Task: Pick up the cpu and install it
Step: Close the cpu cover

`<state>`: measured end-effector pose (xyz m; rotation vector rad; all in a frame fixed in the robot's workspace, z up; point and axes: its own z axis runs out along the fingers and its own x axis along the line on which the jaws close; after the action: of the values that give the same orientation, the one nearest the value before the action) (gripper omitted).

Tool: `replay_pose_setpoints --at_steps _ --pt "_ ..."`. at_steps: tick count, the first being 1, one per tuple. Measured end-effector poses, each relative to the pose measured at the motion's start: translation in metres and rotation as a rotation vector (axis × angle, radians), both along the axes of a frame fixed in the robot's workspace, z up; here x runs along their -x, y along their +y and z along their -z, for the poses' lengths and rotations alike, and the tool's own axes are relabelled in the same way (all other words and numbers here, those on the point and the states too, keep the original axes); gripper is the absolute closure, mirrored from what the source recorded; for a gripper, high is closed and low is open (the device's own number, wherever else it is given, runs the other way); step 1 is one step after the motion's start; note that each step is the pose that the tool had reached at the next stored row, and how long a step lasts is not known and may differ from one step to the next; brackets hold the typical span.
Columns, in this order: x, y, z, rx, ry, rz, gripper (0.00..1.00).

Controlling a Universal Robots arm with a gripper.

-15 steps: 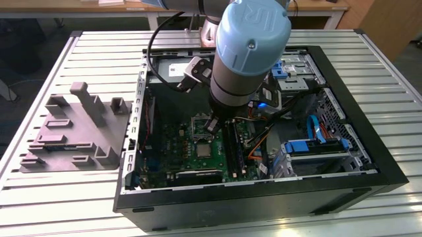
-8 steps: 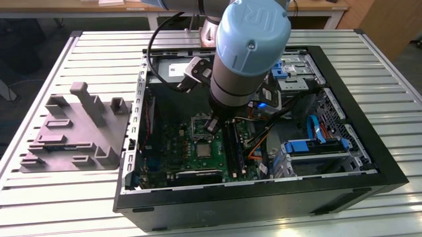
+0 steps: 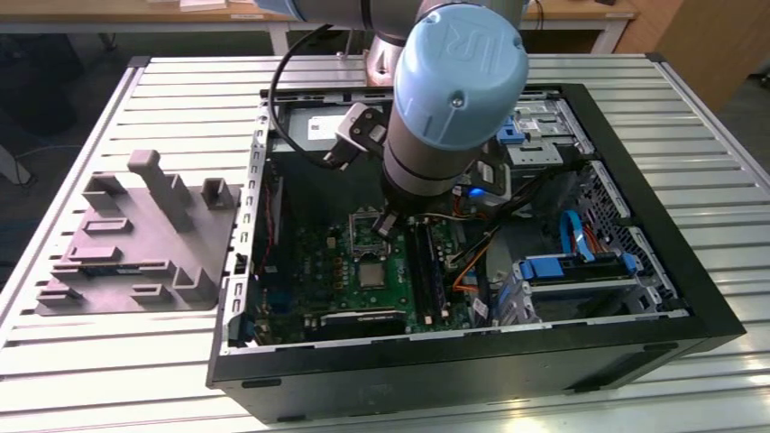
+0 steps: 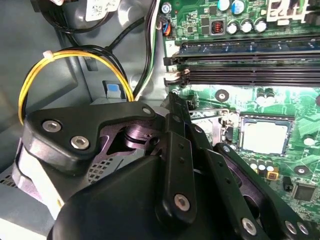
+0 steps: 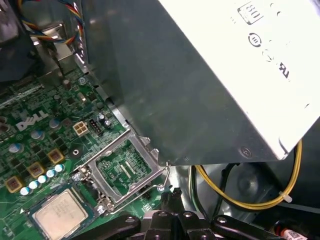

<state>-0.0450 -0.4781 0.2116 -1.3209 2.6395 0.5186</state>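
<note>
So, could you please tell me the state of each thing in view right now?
chip: lying flat in its socket, metal top up.
socket cover frame: swung open beside the chip.
computer case: on its side, panel off.
gripper: inside the computer case, near the socket cover frame.

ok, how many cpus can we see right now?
1: the cpu lies on the green motherboard, beside the open metal frame. The arm covers part of the case, so another could be hidden.
</note>
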Motion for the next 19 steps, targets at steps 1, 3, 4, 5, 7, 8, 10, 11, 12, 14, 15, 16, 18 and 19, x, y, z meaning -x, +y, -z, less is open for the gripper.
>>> replay_pose_setpoints --at_steps 1,3,4,5,7,8,10,11,12,14,15,16,18,19 --pt "0.000 0.0005 0.0006 -0.0001 -0.0002 0.000 0.89" --pt "0.000 0.0018 0.0018 0.0001 -0.0004 0.000 0.89" --pt "0.000 0.0022 0.0028 0.0001 -0.0005 0.000 0.89" --pt "0.000 0.0025 0.0039 0.0001 -0.0008 0.000 0.89" --pt "0.000 0.0035 0.0066 0.0002 -0.0010 0.000 0.89" --pt "0.000 0.0043 0.0080 0.0002 -0.0010 0.000 0.89" --pt "0.000 0.0065 0.0101 0.0004 -0.0010 0.000 0.89" --pt "0.000 0.0077 0.0110 0.0002 -0.0010 0.000 0.89" --pt "0.000 0.0091 0.0116 0.0001 -0.0010 0.000 0.89" --pt "0.000 0.0122 0.0125 0.0001 -0.0010 0.000 0.89" --pt "0.000 0.0131 0.0131 0.0001 -0.0010 0.000 0.89" --pt "0.000 0.0138 0.0139 -0.0001 -0.0011 0.000 0.89" --pt "0.000 0.0149 0.0154 0.0000 -0.0011 0.000 0.89" --pt "0.000 0.0154 0.0161 0.0001 -0.0010 0.000 0.89"
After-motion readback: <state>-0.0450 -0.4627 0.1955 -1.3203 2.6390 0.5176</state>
